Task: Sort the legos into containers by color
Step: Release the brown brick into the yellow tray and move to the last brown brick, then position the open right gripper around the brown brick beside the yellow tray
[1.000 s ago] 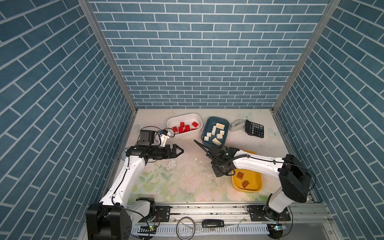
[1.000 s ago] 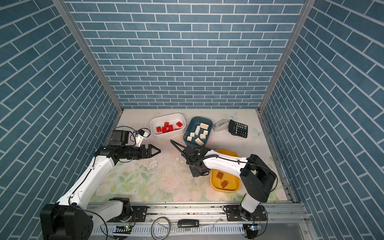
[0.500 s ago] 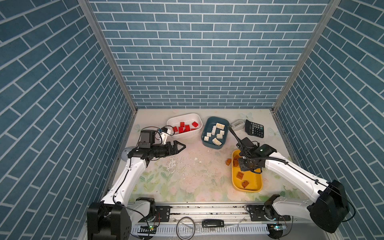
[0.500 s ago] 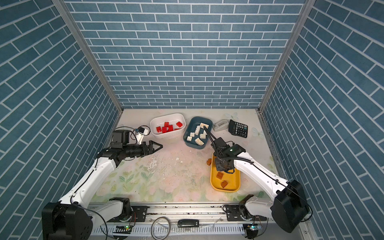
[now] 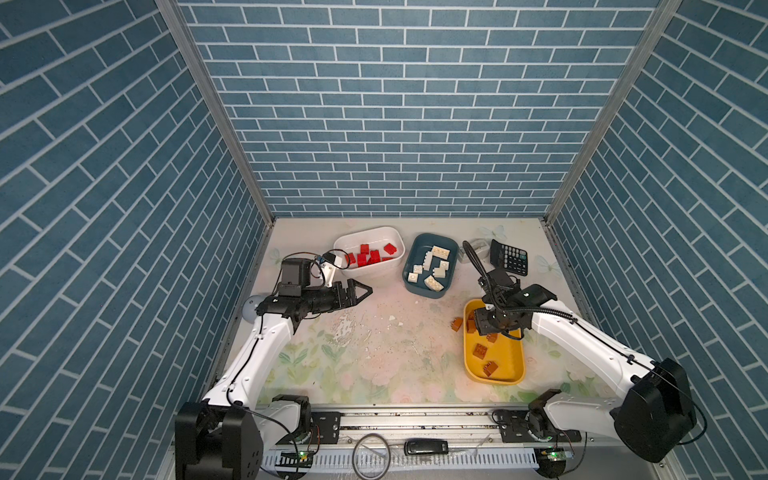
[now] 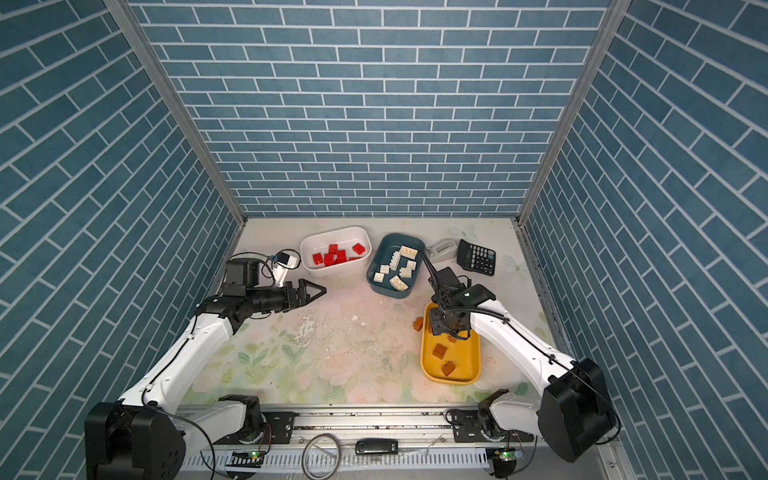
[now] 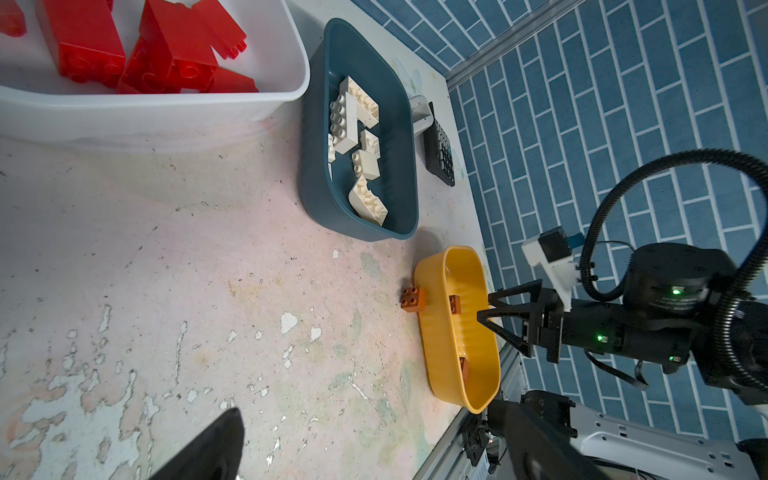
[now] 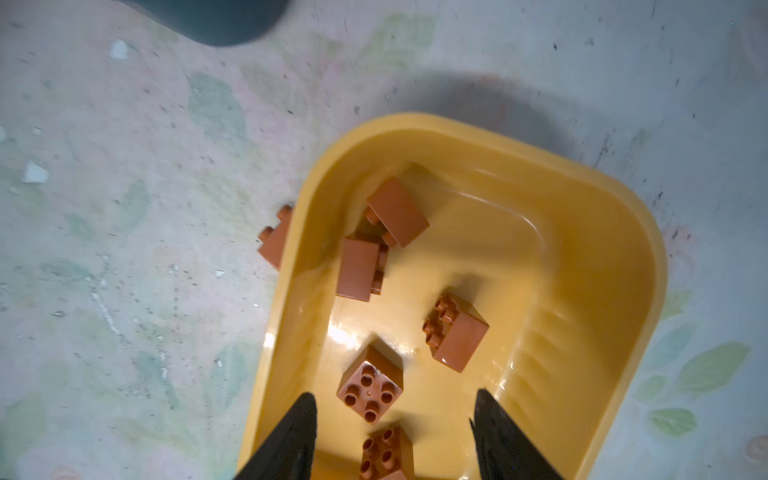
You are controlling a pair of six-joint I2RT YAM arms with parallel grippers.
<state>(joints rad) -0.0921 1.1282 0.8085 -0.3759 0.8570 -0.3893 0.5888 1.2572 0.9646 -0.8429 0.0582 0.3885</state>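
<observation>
The right gripper [image 8: 392,395], fingers released and empty, hangs above the yellow tub [image 5: 515,365] at lower right in both top views, where brown bricks [image 8: 455,332] lie inside. The left gripper [image 5: 368,292], spread wide and empty, hovers at centre left. Risk: a stray brown brick [image 5: 457,323] sits outside, hard by the tub's left rim. A grasp there could clip the rim and shift the tub. Hidden: the right arm [image 5: 582,336] covers the tub's far end from above, and the lowest brick is cut off in the right wrist view.

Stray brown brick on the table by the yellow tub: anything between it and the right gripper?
Yes: the right gripper hangs open over the inside of the yellow tub, while the brown brick sits just outside the tub's side wall. That wall stands between them. Nothing else visible does.
</observation>
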